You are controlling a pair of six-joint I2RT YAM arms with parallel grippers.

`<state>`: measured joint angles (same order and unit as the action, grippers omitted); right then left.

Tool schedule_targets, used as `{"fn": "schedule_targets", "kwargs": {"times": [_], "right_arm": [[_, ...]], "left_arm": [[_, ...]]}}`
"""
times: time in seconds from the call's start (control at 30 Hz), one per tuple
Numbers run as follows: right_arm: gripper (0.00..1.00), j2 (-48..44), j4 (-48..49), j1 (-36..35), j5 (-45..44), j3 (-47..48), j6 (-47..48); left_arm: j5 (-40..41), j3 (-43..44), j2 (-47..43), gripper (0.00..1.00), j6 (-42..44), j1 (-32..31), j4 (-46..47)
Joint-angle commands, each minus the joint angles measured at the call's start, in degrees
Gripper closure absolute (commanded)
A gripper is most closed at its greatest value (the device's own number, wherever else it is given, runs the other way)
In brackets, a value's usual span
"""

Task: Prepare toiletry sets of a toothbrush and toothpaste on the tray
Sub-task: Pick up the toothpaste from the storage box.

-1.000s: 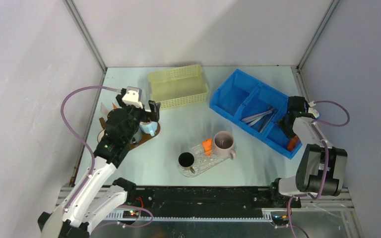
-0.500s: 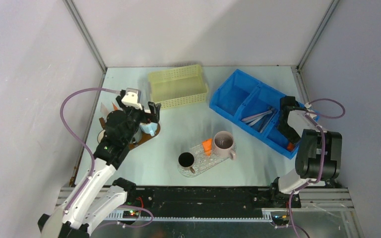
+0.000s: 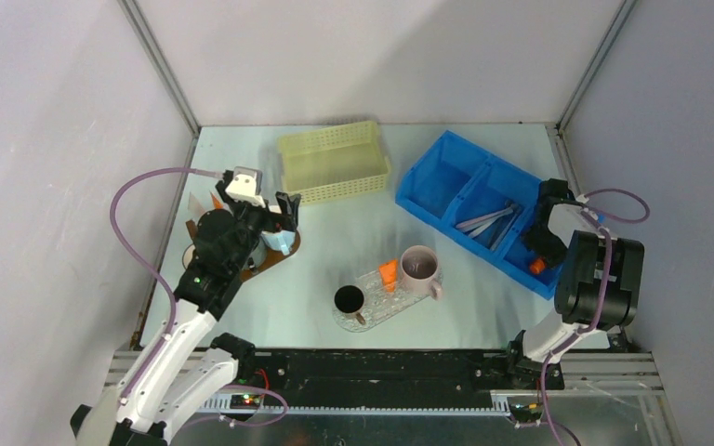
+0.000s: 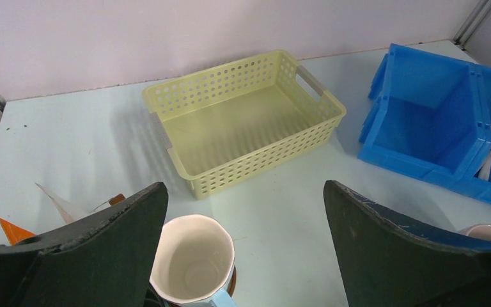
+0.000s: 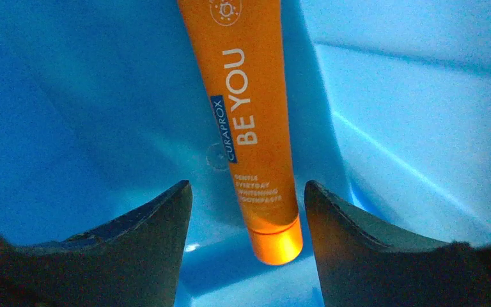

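Note:
A clear tray at the table's middle holds a black mug, a pink mug and an orange tube. My right gripper is down in the right compartment of the blue bin. It is open, its jaws either side of the cap end of an orange toothpaste tube, not touching it. Pale toothbrushes lie in the middle compartment. My left gripper is open and empty above a pale blue mug.
A yellow perforated basket stands at the back, also in the left wrist view. The blue mug sits on a brown stand at the left. A white tube and an orange one lie behind it.
My right arm has swung round and the gripper has dropped lower into the bin's right compartment, over the orange tube. The left arm has barely moved.

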<state>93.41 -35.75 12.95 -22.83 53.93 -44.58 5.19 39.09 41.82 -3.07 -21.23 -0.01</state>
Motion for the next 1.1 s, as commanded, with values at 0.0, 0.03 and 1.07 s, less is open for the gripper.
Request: {"fn": "schedule_targets", "kwargs": {"times": [0.0, 0.03, 1.07], "right_arm": [[0.34, 1.5, 5.4, 1.8, 12.3, -2.3, 0.4], [0.35, 1.4, 5.9, 1.9, 13.0, -2.3, 1.5], [1.0, -36.0, 5.6, -0.6, 15.2, -2.7, 13.3]], "left_arm": [[-0.8, -0.5, -1.0, 0.01, -0.8, 0.3, 2.7], [-0.8, -0.6, -1.0, 0.01, -0.8, 0.3, 2.7], [-7.6, 4.6, 0.7, 0.02, -4.8, 0.3, 2.8]]}}
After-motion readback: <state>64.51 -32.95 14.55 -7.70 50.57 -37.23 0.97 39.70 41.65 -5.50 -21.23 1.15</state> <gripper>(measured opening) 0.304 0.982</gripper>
